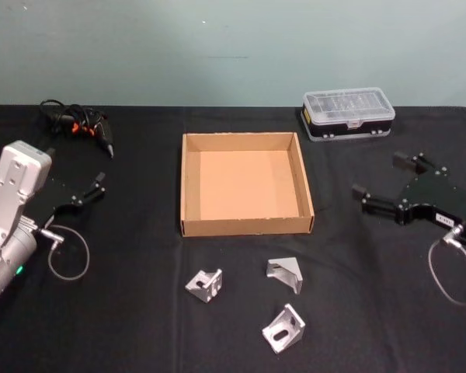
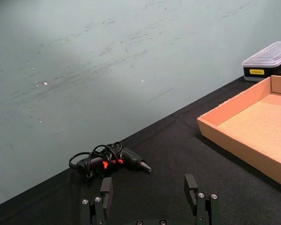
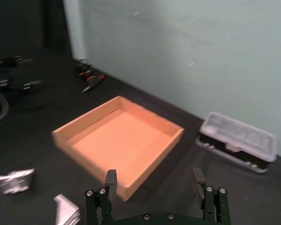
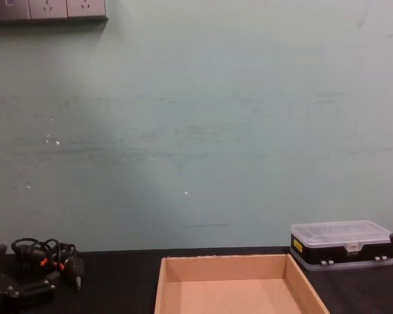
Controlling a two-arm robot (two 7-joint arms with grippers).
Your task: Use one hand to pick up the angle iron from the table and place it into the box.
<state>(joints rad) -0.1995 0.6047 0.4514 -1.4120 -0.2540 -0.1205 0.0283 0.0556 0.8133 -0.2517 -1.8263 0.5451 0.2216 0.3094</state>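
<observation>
Black cloth-covered desk (image 1: 140, 334) against a scuffed pale green wall (image 4: 196, 131), with an open tan box (image 1: 248, 226) at its centre.
Sockets (image 4: 49, 9) sit high on the wall, up and to the left of the box. The left pincer (image 2: 148, 187) is left of the box and the right pincer (image 1: 379, 175) is right of it, both released with fingers spread wide. A clear-lidded case (image 1: 348, 113) lies behind the box to its right, and its yellow sticker (image 2: 255, 71) has writing too small to read. A black corded tool (image 1: 81, 124) lies behind the box to its left. In front of the box, apart from it, three angle irons rest on the desk: left iron (image 1: 204, 284), middle iron (image 1: 285, 274), nearest iron (image 1: 284, 328).
</observation>
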